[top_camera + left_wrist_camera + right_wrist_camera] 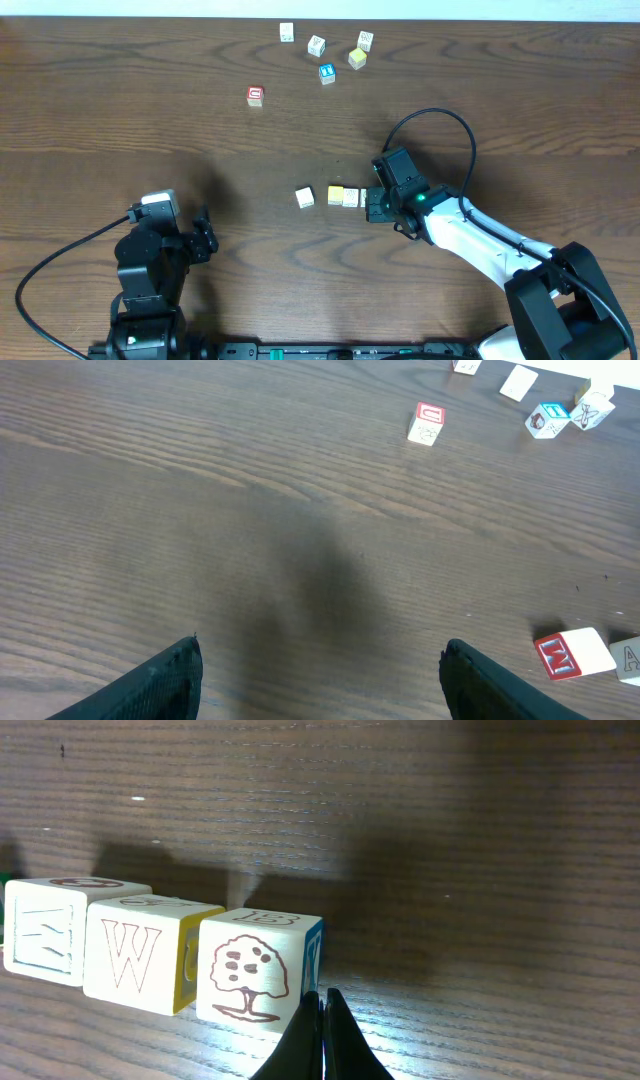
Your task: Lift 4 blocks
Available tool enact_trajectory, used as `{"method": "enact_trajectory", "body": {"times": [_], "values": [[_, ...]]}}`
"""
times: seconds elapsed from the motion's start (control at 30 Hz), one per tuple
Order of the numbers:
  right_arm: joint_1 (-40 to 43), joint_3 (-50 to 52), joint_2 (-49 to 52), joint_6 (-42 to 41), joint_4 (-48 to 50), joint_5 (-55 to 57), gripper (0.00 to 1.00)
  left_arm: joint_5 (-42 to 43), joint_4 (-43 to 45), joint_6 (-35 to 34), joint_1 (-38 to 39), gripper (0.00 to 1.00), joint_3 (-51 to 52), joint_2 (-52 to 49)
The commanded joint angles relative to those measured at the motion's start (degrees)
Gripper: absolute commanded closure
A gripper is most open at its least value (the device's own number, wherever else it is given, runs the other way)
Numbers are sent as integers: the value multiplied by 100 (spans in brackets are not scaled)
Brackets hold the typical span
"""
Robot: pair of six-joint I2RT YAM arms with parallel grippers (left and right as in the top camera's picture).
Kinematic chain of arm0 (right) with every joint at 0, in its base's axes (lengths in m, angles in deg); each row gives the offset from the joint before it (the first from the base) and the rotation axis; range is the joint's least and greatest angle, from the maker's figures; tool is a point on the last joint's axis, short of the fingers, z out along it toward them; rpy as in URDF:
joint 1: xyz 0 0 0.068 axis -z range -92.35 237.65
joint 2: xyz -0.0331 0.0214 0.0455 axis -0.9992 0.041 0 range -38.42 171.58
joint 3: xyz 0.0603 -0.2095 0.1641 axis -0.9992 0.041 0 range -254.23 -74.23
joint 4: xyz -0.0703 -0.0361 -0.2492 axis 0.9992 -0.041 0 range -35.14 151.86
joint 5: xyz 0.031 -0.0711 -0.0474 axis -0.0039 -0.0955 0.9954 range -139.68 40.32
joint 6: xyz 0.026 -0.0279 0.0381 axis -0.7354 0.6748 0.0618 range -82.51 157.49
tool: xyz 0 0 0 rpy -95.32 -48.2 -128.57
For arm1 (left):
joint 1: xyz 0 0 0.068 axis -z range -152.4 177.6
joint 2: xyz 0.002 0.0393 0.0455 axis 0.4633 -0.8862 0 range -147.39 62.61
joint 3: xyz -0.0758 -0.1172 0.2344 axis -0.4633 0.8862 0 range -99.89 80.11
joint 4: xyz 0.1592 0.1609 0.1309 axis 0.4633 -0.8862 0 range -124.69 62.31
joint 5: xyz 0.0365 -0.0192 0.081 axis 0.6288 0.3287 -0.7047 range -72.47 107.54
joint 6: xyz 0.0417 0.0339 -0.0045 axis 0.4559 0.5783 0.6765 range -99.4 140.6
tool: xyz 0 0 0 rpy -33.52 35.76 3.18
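On a dark wood-grain table (pixel 120 130), the four blocks (pixel 351 197) are seen resting flat. Three are set in a touching row just beside the right gripper (pixel 322 1012), and the fourth block (pixel 305 197) lies near it, past the row. None is raised or held. That gripper is pinched shut on nothing. The left gripper (pixel 320 660), well apart from it, is spread wide and empty. All four lifts are judged outstanding.
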Motion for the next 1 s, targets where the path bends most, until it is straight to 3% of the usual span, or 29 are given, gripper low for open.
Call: {"method": "enact_trajectory", "body": {"times": [0.0,0.97], "values": [[-28,28,-55,-55,37,-52,99,31,-11,-13,-26,23,-90,4],[-28,28,-55,81,164,-155,99,31,-11,-13,-26,23,-90,4]]}}
